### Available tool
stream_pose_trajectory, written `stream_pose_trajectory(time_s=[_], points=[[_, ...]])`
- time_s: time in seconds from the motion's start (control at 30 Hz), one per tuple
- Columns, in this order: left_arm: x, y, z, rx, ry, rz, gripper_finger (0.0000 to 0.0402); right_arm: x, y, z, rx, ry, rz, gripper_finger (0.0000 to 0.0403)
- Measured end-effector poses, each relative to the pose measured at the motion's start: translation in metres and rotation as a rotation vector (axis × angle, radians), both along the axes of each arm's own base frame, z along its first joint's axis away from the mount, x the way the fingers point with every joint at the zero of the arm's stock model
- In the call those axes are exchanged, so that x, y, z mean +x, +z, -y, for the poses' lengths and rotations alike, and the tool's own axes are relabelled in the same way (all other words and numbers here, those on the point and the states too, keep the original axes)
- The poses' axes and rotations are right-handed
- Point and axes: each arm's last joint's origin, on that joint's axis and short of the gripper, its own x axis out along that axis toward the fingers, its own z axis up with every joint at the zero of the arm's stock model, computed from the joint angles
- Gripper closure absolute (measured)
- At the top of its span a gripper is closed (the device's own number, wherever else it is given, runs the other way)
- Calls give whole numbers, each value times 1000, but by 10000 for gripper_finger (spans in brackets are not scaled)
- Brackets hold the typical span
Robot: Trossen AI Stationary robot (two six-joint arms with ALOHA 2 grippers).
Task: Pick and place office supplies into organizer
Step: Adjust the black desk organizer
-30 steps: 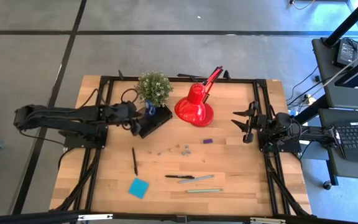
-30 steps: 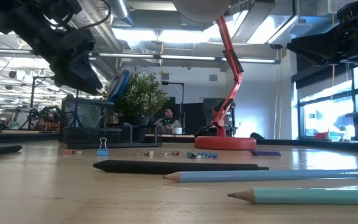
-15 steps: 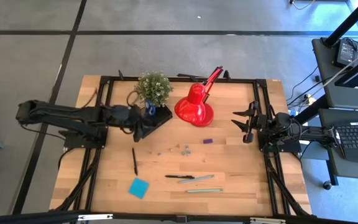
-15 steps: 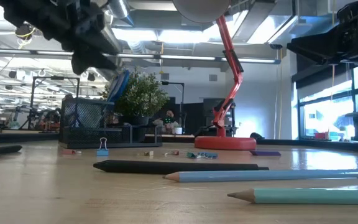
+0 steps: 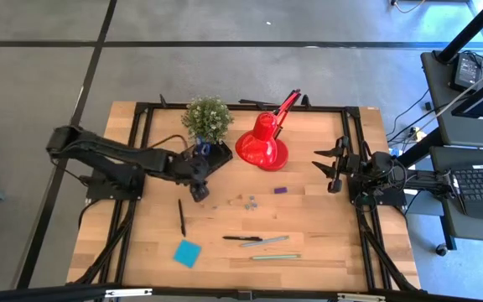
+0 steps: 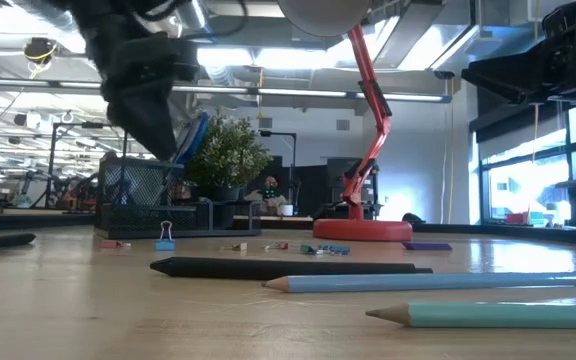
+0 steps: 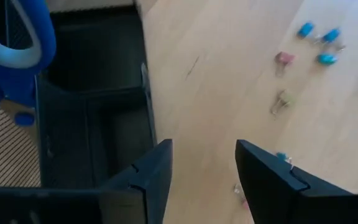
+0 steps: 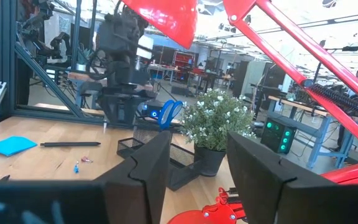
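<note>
one item sorted so far: scissors [image 7: 14, 46] stand in the organizer [image 5: 216, 158], blue handles up; its low front compartments look empty. left pincer [image 5: 198, 191] hangs open and empty over the surface just in front of the organizer, near the clips [image 7: 319, 43]. judged step: between picks. next move calls for dropping onto a clip or the black pen [image 5: 181, 216]. right pincer [image 5: 332, 168] parked at the right edge, jaws apart, empty.

Black mesh desk organizer [image 5: 215, 159], centre-left of the high view: largely covered by the left arm. Blue-handled scissors [image 7: 11, 50], upper left of the left wrist view: cut off by the edge. Tiny clips [image 5: 247, 200]: plainly binder clips in the left wrist view.
</note>
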Motion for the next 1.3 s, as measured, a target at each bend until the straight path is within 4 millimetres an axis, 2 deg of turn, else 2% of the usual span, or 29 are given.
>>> stream_pose_trajectory(time_s=[0.23,0.43,0.8,1.1,1.3], points=[[28,9,-2,-103,95,-183,235,0,0,0,23,4,5,241],[44,-4,-3,-118,57,-274,235,0,2,0,66,13,40,241],[46,-37,-12,-112,260,-451,236,-1,4,0,97,21,63,241],[50,-51,-16,-125,265,-511,237,-1,4,0,71,16,58,241],[51,-56,-16,-117,231,-537,266,-1,4,0,59,13,54,241]])
